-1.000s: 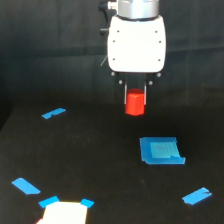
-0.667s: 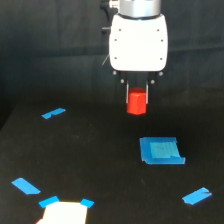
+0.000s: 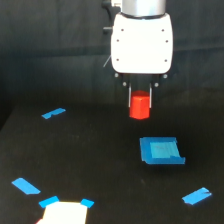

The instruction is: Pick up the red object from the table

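While clamped between the two thin light grey fingers [image 3: 130,96] of the gripper [image 3: 140,100], red object [image 3: 139,106] hangs under the white arm housing [image 3: 142,42], upper centre of exterior view, slightly toward that view's right. Jaws closed on the block's sides, block sticking out below fingertips, upright, bright red-orange, stubby. Seems lifted off the table [image 3: 90,165], no contact visible under it, though exact gap hard to judge against the black surface. Grey metal cylinder section [image 3: 142,6] on top of housing, cut off by upper frame edge. Dark curtain-like backdrop [image 3: 50,50] behind. On table: flat blue square patch [image 3: 160,150] nearer the camera than the block and a bit to the view's right, well apart from it. Blue tape strip [image 3: 53,113] far on the view's left. Another blue strip [image 3: 26,185] near left edge. Another blue strip [image 3: 197,196] near right. White sheet-like piece [image 3: 62,212] at bottom edge left of centre, overexposed, blue tape bits at its two upper corners [image 3: 50,201], partly cut off by frame. Only one view given.
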